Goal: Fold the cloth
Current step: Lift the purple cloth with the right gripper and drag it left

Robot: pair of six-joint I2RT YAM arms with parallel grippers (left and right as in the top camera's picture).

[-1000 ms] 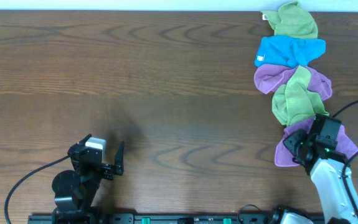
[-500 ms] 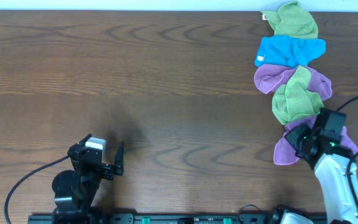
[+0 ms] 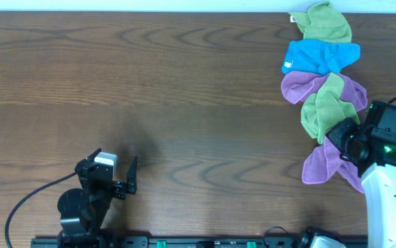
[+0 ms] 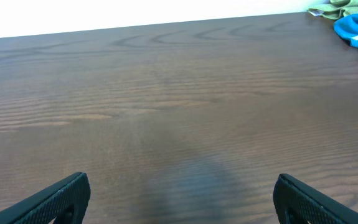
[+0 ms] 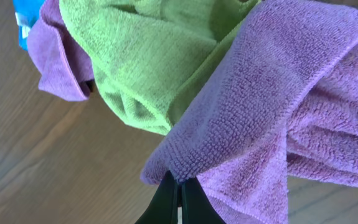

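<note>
Left wrist view first: my left gripper (image 4: 182, 186) sits low over the wooden table (image 4: 166, 93), its fingers spread wide apart. A blue cloth (image 4: 355, 28) peeks in at the far right corner.

Right wrist view now: the right gripper (image 5: 177, 193) has its fingers pressed together on a folded edge of the lilac cloth (image 5: 303, 106). That edge is lifted above a lime-green cloth (image 5: 129, 56), and a second purple cloth (image 5: 54, 62) is bunched beyond it.

Overhead: the lilac cloth is being lifted at the table's right side, at the near end of the line of cloths and partly under my right arm. The left arm sits by the front edge, well apart from it.
</note>
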